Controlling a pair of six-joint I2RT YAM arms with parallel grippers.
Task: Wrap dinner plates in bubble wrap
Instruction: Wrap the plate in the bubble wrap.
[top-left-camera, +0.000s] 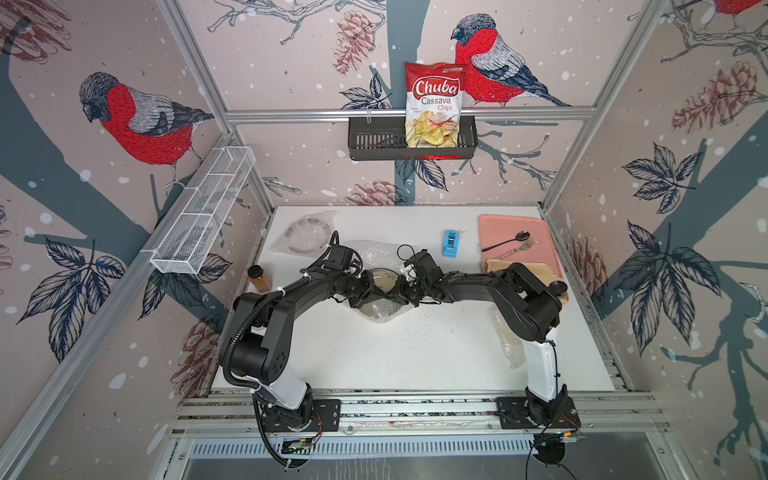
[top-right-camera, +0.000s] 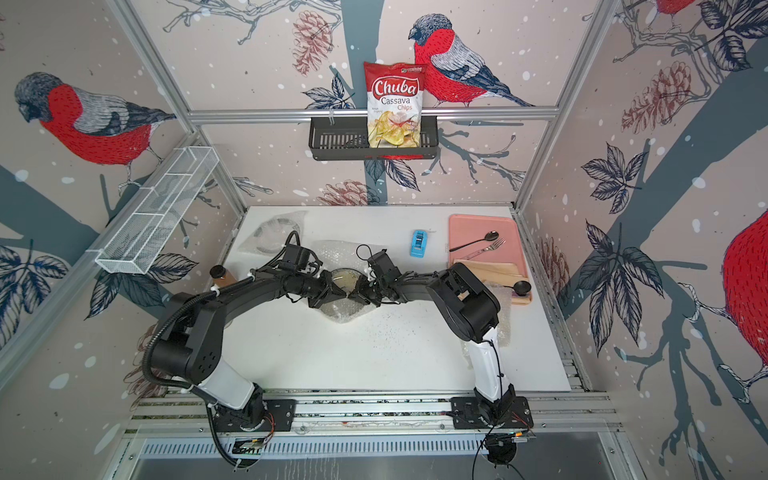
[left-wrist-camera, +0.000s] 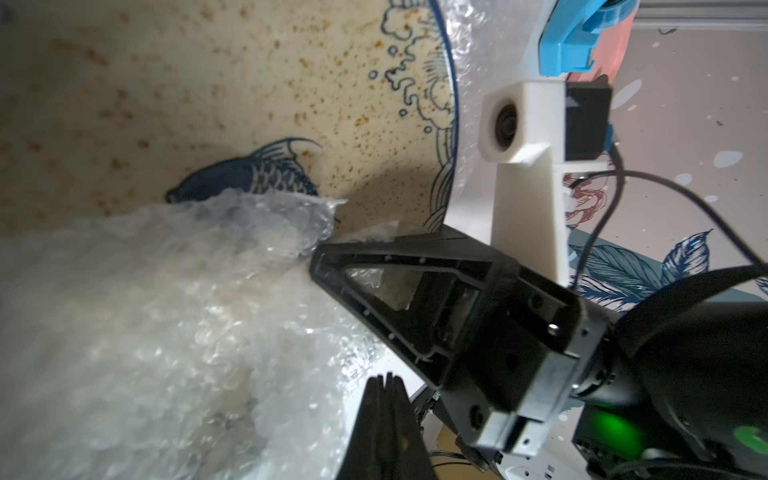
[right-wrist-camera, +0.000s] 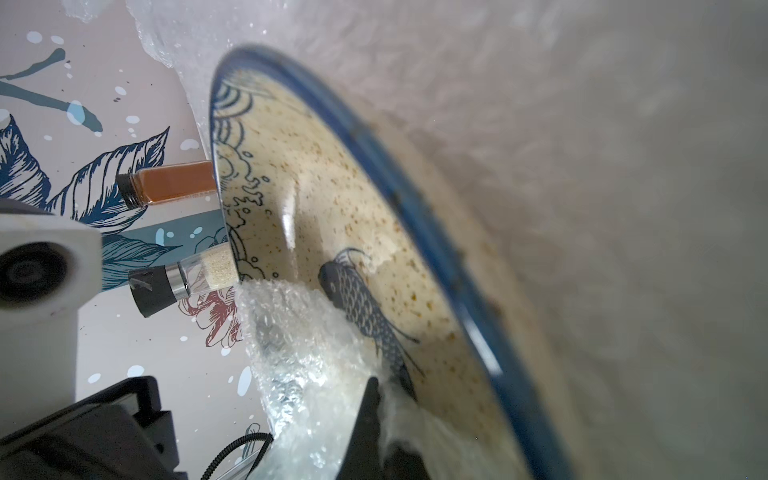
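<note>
Fish plate (top-left-camera: 381, 277) lies on bubble wrap (top-left-camera: 379, 312) on the bench (top-left-camera: 415, 353), with a flap folded over the plate's near rim. Right jaws are clamped on that flap. Left jaws are together beside it (film pinched? can't tell).

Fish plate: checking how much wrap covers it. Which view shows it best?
Left wrist view: the fish plate nearly faces the camera, bubble wrap lapping the fish. The right wrist view shows it steeply slanted; both top views, a sliver.
</note>
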